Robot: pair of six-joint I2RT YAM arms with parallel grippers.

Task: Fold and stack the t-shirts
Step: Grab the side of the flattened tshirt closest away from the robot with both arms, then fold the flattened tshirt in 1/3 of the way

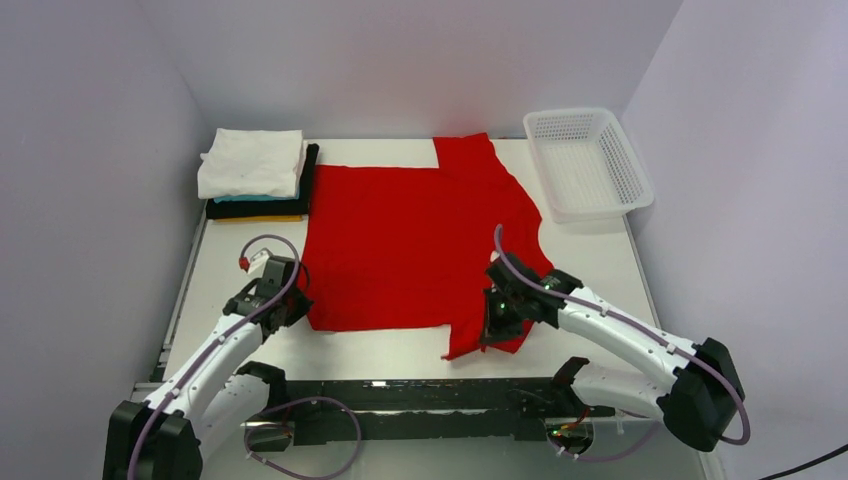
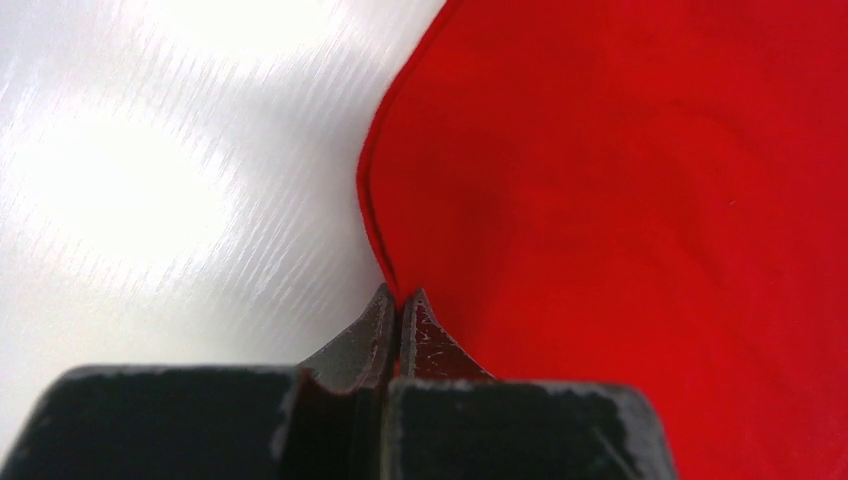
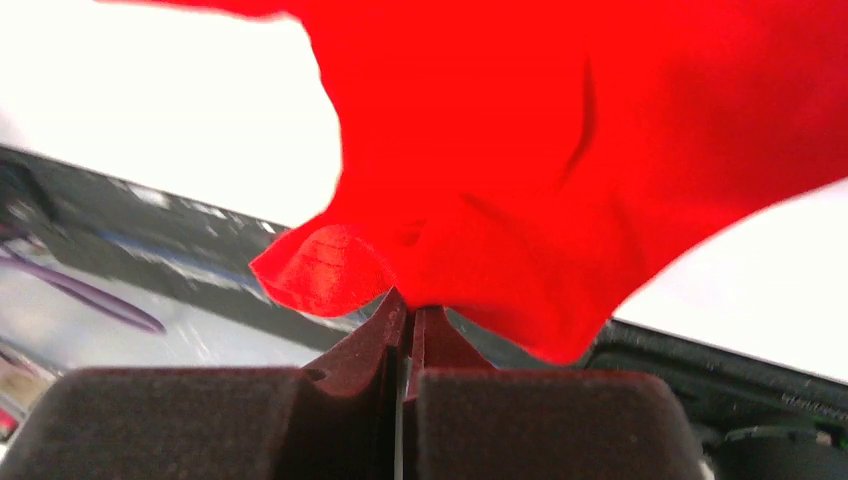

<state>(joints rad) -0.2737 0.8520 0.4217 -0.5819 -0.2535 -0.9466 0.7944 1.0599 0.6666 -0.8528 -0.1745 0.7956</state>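
**Operator:** Report the edges and the open room.

**Technician:** The bright red short-sleeved cloth t-shirt (image 1: 420, 240) lies spread flat across the middle of the glossy white worktop (image 1: 400, 350). One sleeve reaches the far edge. A bare strip runs between its hem and the near edge. More bare surface lies along the left edge, near of the stack. The right side of the shirt sits just beside the white rectangular plastic mesh basket (image 1: 587, 160) at the far-right corner.

**Operator:** State of the end effectors?

**Technician:** The left gripper (image 2: 398, 310) is at the shirt's near-left corner. Its jaws are pressed together, with the stitched hem pinched between the tips. The right gripper (image 3: 405, 310) is clamped on the near-right sleeve, and the cloth there is raised and bunched in folds.

**Operator:** And the stack?

**Technician:** It is at the far-left corner, its right side next to the shirt's left edge; I cannot tell whether they touch. The folded white shirt (image 1: 250, 163) is on top. Below it are thin layers: the teal shirt (image 1: 250, 198), the black shirt (image 1: 262, 209) and the yellow-orange shirt (image 1: 255, 218).

**Operator:** Surfaces?

**Technician:** The red cloth is matte and smooth. The worktop shows fine diagonal streaks under glare.
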